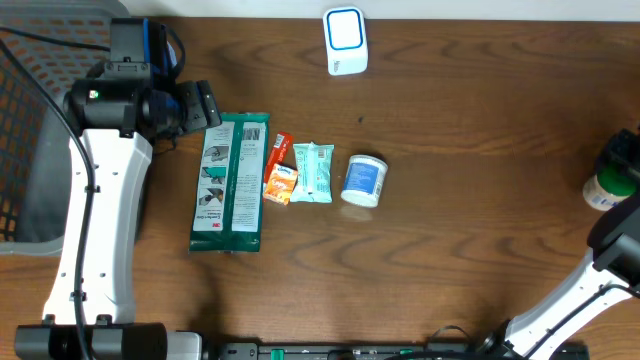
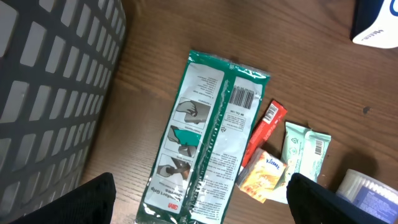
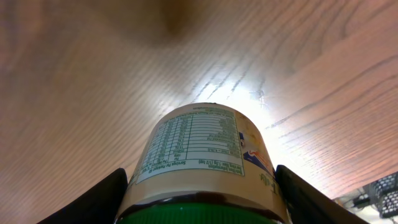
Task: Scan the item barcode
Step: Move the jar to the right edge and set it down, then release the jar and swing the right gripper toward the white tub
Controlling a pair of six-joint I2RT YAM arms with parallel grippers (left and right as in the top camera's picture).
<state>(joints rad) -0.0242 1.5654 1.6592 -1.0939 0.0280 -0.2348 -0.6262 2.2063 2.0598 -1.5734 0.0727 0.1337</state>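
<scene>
Right fingers (image 3: 87,202) clamp the green-lidded, cream-labelled plastic bottle (image 3: 199,146); left fingers (image 2: 74,202) spread wide, empty, above the bench (image 2: 155,37).

Arms wide apart, right one loaded.
Left gripper (image 2: 199,198) wide open, empty; right gripper (image 3: 200,202) clamped on bottle (image 3: 199,146).

On the table (image 1: 470,250), a large flat packet (image 1: 231,182), a stick packet (image 1: 279,152) with a small sachet (image 1: 281,187) touching its near end, a wipes pack (image 1: 312,172) and a round tub (image 1: 364,181) are lying in a row from left to right, while the scanner (image 1: 345,40) is standing behind them, a basket (image 1: 25,120) is sitting far left and a bottle (image 1: 610,178) is showing far right.
</scene>
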